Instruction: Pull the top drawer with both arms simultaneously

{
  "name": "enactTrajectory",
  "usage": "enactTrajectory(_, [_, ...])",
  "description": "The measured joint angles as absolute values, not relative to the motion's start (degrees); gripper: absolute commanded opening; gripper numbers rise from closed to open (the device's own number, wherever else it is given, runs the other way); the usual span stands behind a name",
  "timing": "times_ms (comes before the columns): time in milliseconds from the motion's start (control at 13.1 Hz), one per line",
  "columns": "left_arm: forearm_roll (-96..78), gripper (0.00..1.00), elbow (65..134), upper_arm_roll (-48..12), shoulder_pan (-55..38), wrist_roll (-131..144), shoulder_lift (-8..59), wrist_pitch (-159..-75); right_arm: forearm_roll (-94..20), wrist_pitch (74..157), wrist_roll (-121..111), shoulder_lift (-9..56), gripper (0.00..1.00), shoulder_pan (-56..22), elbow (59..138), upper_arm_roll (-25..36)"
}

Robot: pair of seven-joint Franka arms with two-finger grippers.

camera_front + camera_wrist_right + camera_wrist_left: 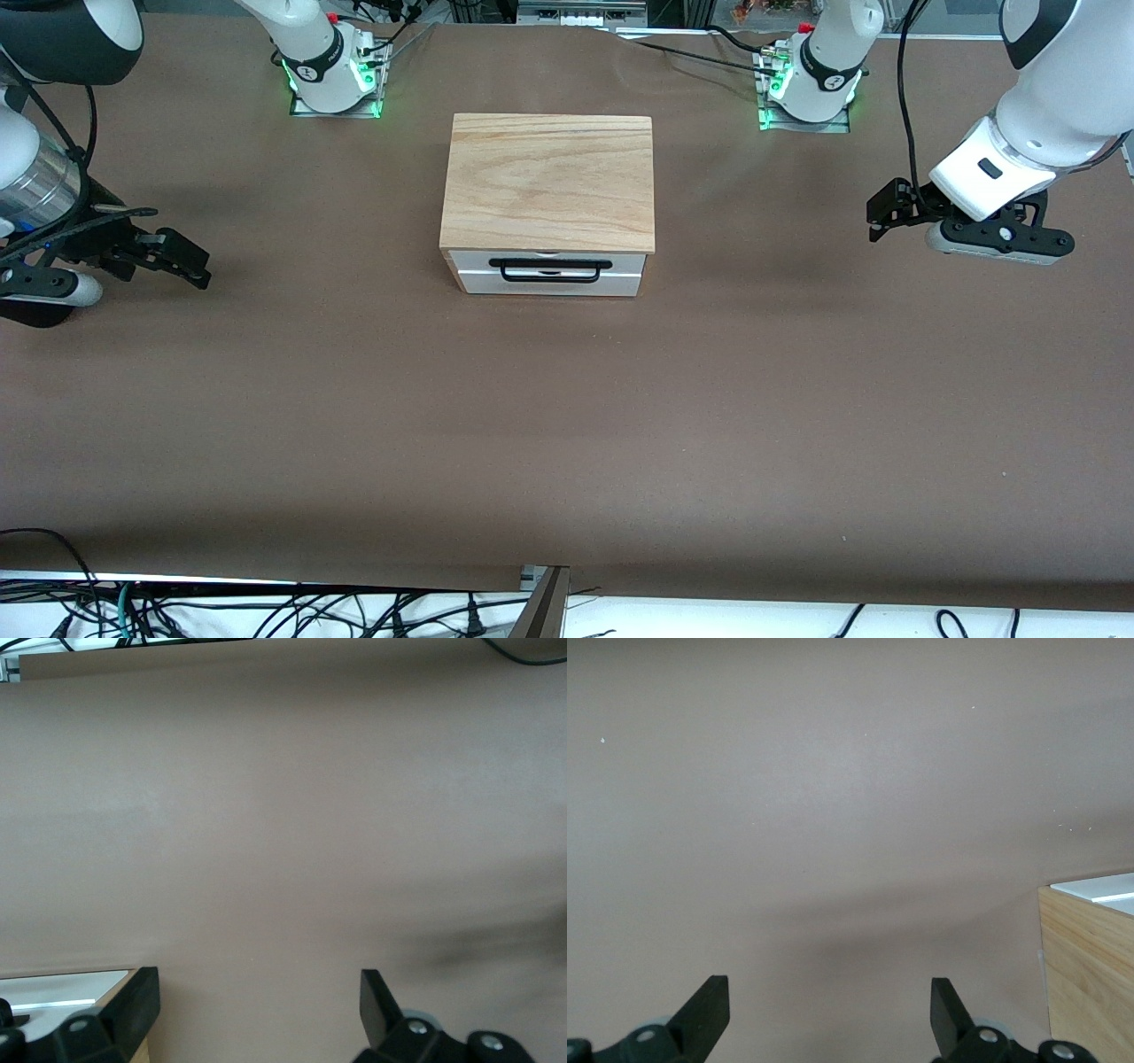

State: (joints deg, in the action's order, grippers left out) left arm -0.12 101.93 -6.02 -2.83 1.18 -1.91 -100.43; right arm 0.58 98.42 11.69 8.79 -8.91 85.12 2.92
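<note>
Brown matting covers the table (567, 425); the cabinet (547, 182) sits at its centre, top drawer (547, 273) closed. Rigid and likely smooth-sliding, it is best taken by the black wire handle (549, 269), one gripper per end. At 9 o'clock the right gripper (182, 257), at 3 the left gripper (881, 217), both spread wide (empty). No legible writing, probably.
</note>
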Motion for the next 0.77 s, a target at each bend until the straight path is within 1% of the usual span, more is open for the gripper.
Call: enactTrajectory(765, [-0.1, 1.0, 101.9, -6.0, -2.9, 1.2, -1.9, -100.4, 0.6, 98.3, 11.6, 8.8, 1.0, -8.4, 85.1, 3.0])
